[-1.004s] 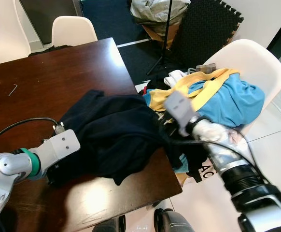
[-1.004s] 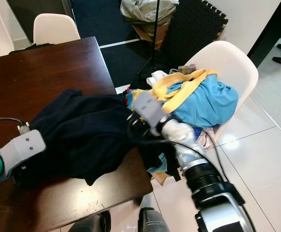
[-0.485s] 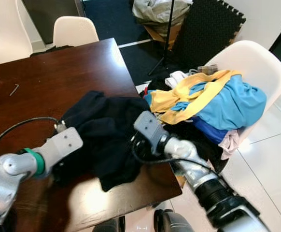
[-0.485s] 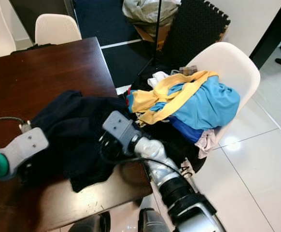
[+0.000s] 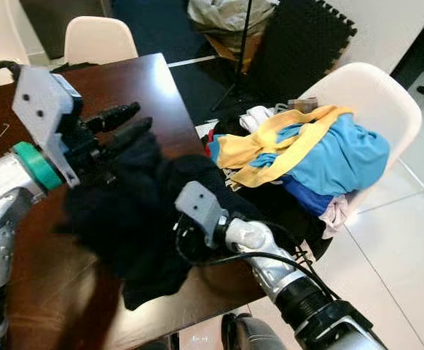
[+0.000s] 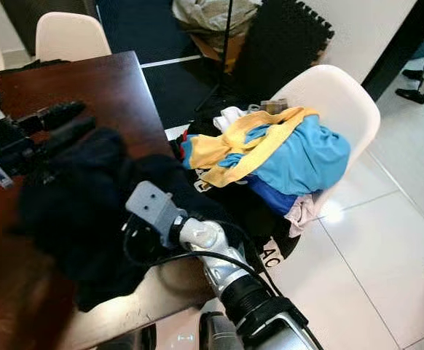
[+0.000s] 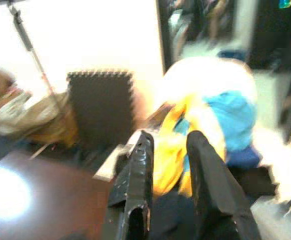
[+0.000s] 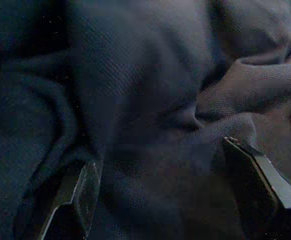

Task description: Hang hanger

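Left gripper point(image 5: 128, 122) is raised above the dark garment point(image 5: 135, 219) — fingers narrowly parted; right gripper point(image 8: 165, 190) (spread wide) presses into cloth.

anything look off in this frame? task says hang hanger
No hanger can be made out. A dark garment lies bunched on the brown table, part of it drooping over the edge. The left gripper is raised above it; the right gripper presses into it, jaws open. Clothes are heaped messily on the white chair.
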Tool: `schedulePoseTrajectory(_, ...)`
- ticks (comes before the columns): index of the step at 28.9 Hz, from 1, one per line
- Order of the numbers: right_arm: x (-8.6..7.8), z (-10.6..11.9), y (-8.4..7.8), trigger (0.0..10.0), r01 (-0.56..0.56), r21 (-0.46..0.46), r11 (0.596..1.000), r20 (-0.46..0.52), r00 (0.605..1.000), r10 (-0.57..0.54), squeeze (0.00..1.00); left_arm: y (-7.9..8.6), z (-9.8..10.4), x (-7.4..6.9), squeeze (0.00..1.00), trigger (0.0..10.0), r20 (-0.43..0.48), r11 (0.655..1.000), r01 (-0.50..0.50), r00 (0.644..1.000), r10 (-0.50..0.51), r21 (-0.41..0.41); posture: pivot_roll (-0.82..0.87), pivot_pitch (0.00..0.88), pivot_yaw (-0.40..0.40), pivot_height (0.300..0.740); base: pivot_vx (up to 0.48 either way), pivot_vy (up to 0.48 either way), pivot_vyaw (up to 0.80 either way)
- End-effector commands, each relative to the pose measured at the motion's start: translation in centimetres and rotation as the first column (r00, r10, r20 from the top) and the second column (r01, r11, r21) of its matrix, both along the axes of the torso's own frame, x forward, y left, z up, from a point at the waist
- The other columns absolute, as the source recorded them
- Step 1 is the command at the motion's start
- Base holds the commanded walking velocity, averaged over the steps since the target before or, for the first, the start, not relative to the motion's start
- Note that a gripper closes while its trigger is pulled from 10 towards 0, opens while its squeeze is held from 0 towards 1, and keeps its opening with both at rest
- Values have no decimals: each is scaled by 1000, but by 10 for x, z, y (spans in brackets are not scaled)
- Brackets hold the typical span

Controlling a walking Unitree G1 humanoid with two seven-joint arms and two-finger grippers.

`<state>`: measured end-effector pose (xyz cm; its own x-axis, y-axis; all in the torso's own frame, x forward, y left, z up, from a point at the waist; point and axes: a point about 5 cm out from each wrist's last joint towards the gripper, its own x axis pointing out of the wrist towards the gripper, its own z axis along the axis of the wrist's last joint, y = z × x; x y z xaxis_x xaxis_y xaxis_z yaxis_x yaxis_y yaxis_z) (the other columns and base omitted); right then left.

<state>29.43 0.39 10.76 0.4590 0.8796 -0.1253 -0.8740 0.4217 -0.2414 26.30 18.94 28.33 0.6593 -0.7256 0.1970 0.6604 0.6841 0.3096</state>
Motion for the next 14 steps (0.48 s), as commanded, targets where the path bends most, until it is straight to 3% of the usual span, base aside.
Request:
schedulePoseTrajectory(1, -12, 5, 21, 10000, -99, 40, 994, -18, 995, 100, 0, -6, 15, -7, 0, 10000, 51, 997, 55, 997, -52, -63, 43, 89, 44, 740, 0, 0, 0)
schedulePoseTrajectory(6, -18, 21, 35, 10000, -162, 120, 979, -15, 986, 165, 0, -11, 20, -7, 0, 10000, 71, 991, 80, 995, -73, -108, 44, 85, 41, 740, 0, 0, 0)
schedulePoseTrajectory(8, -24, 54, 47, 10000, -234, 285, 929, -25, 968, 251, 0, -15, 20, -3, 0, 10000, 71, 989, 72, 995, -64, -128, 42, 78, 39, 740, 0, 0, 0)
schedulePoseTrajectory(11, -24, 68, 49, 10000, -250, 345, 905, -22, 961, 274, 0, -16, 19, -3, 0, 10000, 59, 988, 72, 996, -64, -134, 42, 78, 39, 740, 0, 0, 0)
schedulePoseTrajectory(13, -16, 91, 41, 10000, -192, 491, 850, -78, 962, 262, 0, -16, 19, -3, 0, 10000, 44, 987, 70, 997, -64, -146, 40, 78, 38, 740, 0, 0, 0)
schedulePoseTrajectory(14, -16, 91, 41, 10000, -192, 491, 850, -78, 962, 262, 0, -16, 19, -3, 0, 10000, 44, 987, 70, 997, -64, -146, 40, 78, 38, 740, 0, 0, 0)
